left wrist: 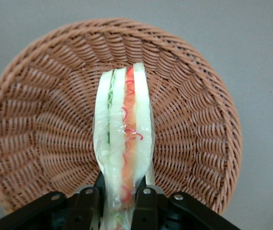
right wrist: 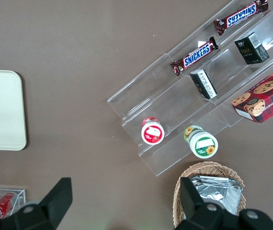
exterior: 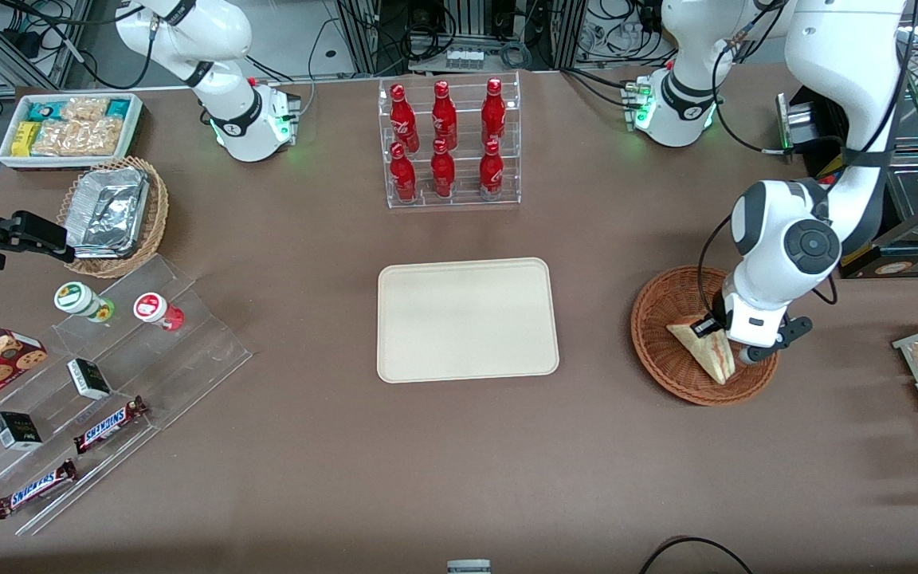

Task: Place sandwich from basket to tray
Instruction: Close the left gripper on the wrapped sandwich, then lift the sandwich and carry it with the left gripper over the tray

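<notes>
Jaws of gripper (left wrist: 118, 199) clamping sandwich (left wrist: 123, 153), over basket (left wrist: 40, 120), tray (exterior: 467, 319) apart

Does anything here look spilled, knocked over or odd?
Nothing spilled or damaged. The only oddity: the triangular wrapped white-bread sandwich stands on edge in the round reddish-brown wicker basket, pinched by the tool. The cream rectangular plastic tray holds nothing.

Rough reddish-brown woven wicker basket (left wrist: 194, 120), sandwich (left wrist: 124, 143) in glossy clear film wrap, gripper (left wrist: 118, 201) over the basket with matt black fingers (left wrist: 146, 203) clamping the wrap, smooth matt cream plastic tray (exterior: 467, 319), matt brown counter (exterior: 459, 462)
</notes>
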You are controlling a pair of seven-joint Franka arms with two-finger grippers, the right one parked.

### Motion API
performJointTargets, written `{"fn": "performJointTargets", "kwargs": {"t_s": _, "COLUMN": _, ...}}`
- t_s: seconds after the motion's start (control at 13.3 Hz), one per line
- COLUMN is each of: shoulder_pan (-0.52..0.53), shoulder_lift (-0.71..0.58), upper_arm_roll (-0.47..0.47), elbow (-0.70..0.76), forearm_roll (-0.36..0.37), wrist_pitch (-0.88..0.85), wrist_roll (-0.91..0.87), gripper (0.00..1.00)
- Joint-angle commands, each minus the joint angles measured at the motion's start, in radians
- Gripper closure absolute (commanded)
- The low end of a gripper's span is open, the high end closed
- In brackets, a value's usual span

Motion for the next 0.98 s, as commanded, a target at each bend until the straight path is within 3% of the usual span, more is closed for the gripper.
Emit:
{"fn": "performJointTargets", "kwargs": {"t_s": 0.0, "shoulder_pan": -0.038, "shoulder_lift": -0.031, "upper_arm_roll": 0.0, "elbow": 0.116, "forearm_roll": 0.08, "wrist_pitch": -0.214, "wrist_roll": -0.025, "gripper": 1.0}}
{"fn": "performJointTargets", "kwargs": {"t_s": 0.45, "shoulder_pan": -0.183, "shoulder_lift": -0.022, "upper_arm_roll": 0.0, "elbow": 0.442, "forearm_roll": 0.077, "wrist_pitch": -0.589, "wrist_roll": -0.022, "gripper": 1.0}}
{"fn": "performJointTargets", "kwargs": {"t_s": 0.68, "shoulder_pan": -0.291, "shoulder_lift": -0.021, "upper_arm_roll": 0.0, "elbow": 0.513, "forearm_roll": 0.059, "wrist_pitch": -0.617, "wrist_roll": -0.047, "gripper": 1.0}}
{"fn": "performJointTargets", "kwargs": {"t_s": 0.9, "shoulder_pan": -0.4, "shoulder_lift": 0.027, "upper_arm_roll": 0.0, "elbow": 0.561, "forearm_roll": -0.004, "wrist_pitch": -0.607, "wrist_roll": -0.096, "gripper": 1.0}}
